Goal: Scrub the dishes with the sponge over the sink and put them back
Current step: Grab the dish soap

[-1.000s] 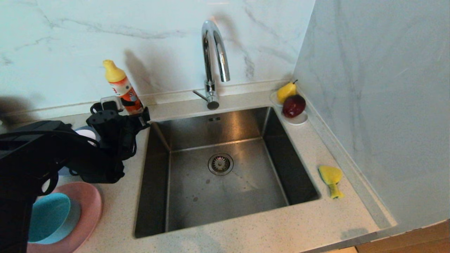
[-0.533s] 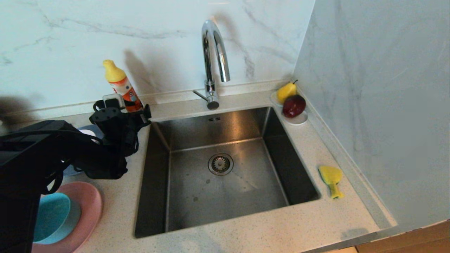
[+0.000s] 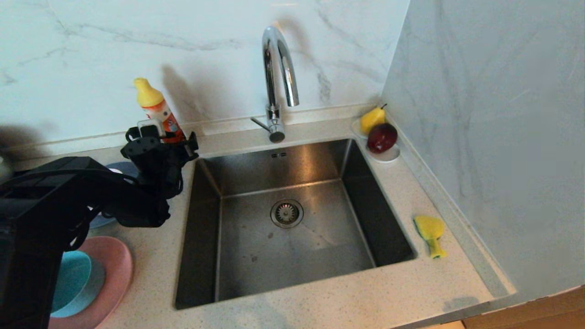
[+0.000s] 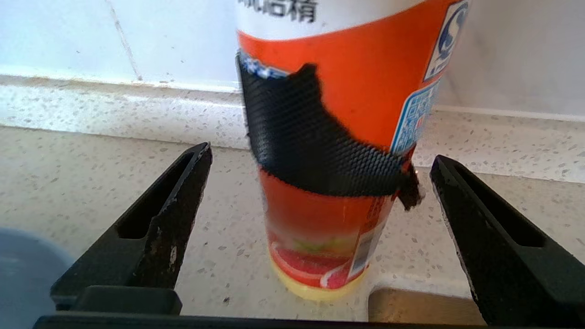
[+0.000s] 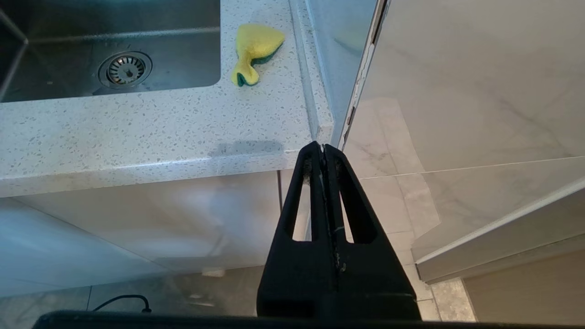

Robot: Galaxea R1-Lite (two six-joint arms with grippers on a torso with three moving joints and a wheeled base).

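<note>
Two black fingers [image 4: 155, 237] of your left gripper [image 4: 315, 237] stand wide apart, flanking the orange detergent bottle [image 4: 338, 114]; soap-fetching step, closing needed next. Yellow sponge [image 3: 431, 233] lies right of the steel sink [image 3: 292, 228]. Right gripper [image 5: 323, 157] parked, closed, empty.

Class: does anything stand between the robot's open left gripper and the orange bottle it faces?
Nothing visible does. The left gripper is open, its fingers either side of the orange bottle without touching it; only bare counter lies between. The right gripper hangs shut higher than the counter's edge.
</note>
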